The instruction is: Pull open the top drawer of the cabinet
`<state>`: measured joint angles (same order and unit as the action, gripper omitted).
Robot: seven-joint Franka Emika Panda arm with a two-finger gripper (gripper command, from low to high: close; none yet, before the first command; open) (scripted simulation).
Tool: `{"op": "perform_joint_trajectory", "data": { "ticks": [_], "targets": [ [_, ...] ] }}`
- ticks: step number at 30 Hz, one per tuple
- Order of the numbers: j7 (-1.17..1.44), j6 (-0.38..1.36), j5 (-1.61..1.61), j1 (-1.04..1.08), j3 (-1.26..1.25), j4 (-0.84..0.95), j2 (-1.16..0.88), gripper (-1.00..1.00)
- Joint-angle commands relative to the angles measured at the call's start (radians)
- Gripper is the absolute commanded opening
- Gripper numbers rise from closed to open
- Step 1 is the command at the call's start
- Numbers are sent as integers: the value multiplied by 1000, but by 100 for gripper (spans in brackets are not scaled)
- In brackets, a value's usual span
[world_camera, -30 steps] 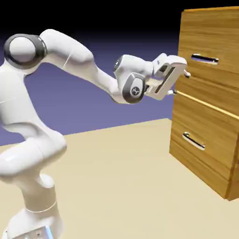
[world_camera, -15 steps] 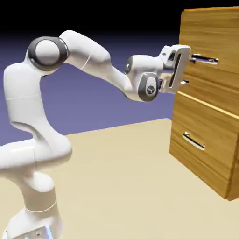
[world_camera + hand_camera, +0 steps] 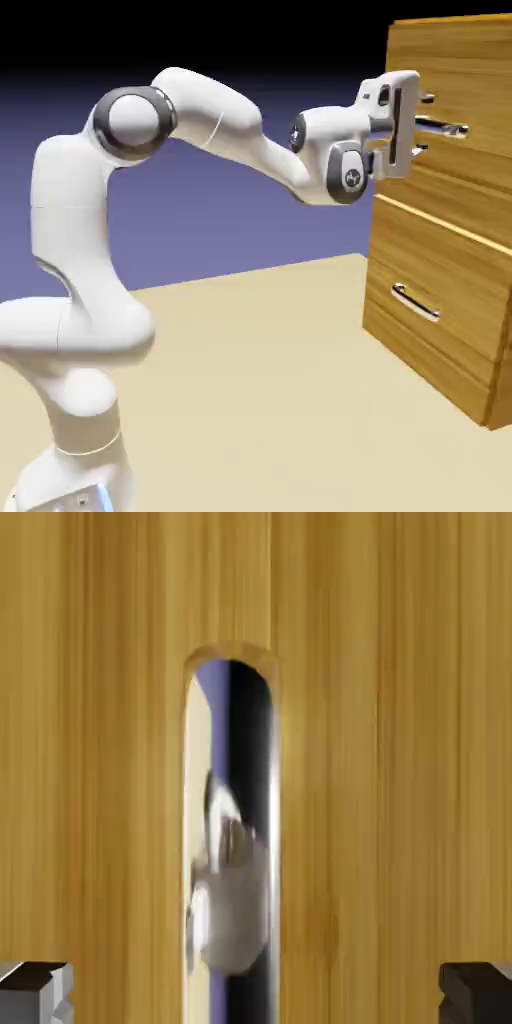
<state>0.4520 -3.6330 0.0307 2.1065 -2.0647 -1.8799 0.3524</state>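
Reaching level toward the right of the scene, the arm presents the gripper [image 3: 425, 123] squarely to the top drawer [image 3: 455, 95] of the cabinet [image 3: 440, 250]. The fingers [image 3: 427, 98] stand spread as wide as they go, one above and one below the drawer's silver handle [image 3: 440, 126], and they hold nothing. In the exterior view the tips appear to reach the drawer front or stop just short of it; contact cannot be confirmed from that angle.

The hand view agrees: wood grain fills it, the handle [image 3: 232, 832] runs up the middle as a polished bar (it mirrors the white hand back at the camera), and the two grey fingers [image 3: 35, 992] sit at the bottom corners, well apart from the bar on either side. The bar lies centred between them, which in my judgement is why the hand is turned as it is: with the opening across the bar's thin section, closing would catch it cleanly.

The top drawer sits high on the cabinet, at the right of the scene, and looks shut, its front flush with the cabinet face. The lower drawer [image 3: 435, 290] looks shut too. The cabinet rests on the tan surface [image 3: 250, 380].

Assessment: the approach looks nearly complete; the closing on the handle and the pull toward the left are not yet done. A finger riding against the wood could spoil the grip.
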Motion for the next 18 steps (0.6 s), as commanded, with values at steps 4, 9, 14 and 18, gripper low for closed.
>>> {"op": "perform_joint_trajectory", "data": {
  "ticks": [4, 9, 14, 18],
  "targets": [
    [-34, 8, 23, 53, -37, 30, 21, -100],
    [83, -23, -56, -128, 89, -88, -56, -100],
    [204, -44, -139, -309, 217, -172, -121, -100],
    [296, -58, -203, -454, 323, -219, -166, -100]
  ]
}}
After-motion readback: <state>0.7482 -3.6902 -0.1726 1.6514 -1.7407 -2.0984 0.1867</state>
